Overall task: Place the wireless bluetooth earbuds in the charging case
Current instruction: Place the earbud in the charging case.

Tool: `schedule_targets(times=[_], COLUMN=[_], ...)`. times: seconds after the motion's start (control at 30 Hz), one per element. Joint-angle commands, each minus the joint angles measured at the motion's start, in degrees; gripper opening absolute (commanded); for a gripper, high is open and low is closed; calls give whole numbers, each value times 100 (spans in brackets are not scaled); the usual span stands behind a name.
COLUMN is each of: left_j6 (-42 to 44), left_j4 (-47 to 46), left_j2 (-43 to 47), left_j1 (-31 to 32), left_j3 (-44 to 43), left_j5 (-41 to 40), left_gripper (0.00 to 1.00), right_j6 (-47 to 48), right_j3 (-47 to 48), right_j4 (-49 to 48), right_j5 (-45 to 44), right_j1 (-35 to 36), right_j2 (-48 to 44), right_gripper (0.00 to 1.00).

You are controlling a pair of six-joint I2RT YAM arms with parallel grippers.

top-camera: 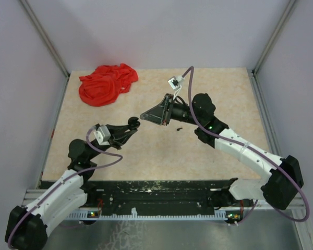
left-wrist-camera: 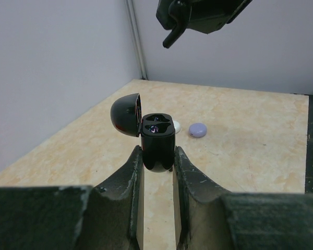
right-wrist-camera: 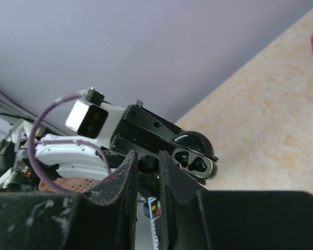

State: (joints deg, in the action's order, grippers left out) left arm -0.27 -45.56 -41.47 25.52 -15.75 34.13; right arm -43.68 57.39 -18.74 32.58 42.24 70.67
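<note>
My left gripper (top-camera: 126,130) (left-wrist-camera: 157,159) is shut on a black charging case (left-wrist-camera: 157,143), held upright above the table. Its lid (left-wrist-camera: 126,114) hangs open to the left and both sockets look empty. The case also shows in the top view (top-camera: 133,123) and the right wrist view (right-wrist-camera: 195,162). My right gripper (top-camera: 145,115) (right-wrist-camera: 147,156) is shut on a small black earbud (right-wrist-camera: 149,164), just up and right of the open case and apart from it. In the left wrist view the right gripper (left-wrist-camera: 173,36) hangs above and beyond the case.
A small lavender rounded piece (left-wrist-camera: 197,130) and a white one (left-wrist-camera: 176,125) lie on the table beyond the case; I cannot tell bud from case. A tiny black piece (top-camera: 178,128) lies under the right arm. A red cloth (top-camera: 107,83) lies at the back left.
</note>
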Motion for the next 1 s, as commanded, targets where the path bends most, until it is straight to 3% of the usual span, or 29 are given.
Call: schedule_targets(times=[0.0, 0.97], left_j6=[-180, -460], left_j4=[-753, -1462], left_j2=[95, 146], left_j1=[-55, -196], left_j3=[130, 287], left_j5=[247, 653], left_gripper=[1, 1], right_j6=[-494, -1009], right_j3=[29, -8], right_j4=[-1081, -1350], right_j5=[382, 632], right_j1=[166, 463], right_j2=[116, 709], right_gripper=[14, 14])
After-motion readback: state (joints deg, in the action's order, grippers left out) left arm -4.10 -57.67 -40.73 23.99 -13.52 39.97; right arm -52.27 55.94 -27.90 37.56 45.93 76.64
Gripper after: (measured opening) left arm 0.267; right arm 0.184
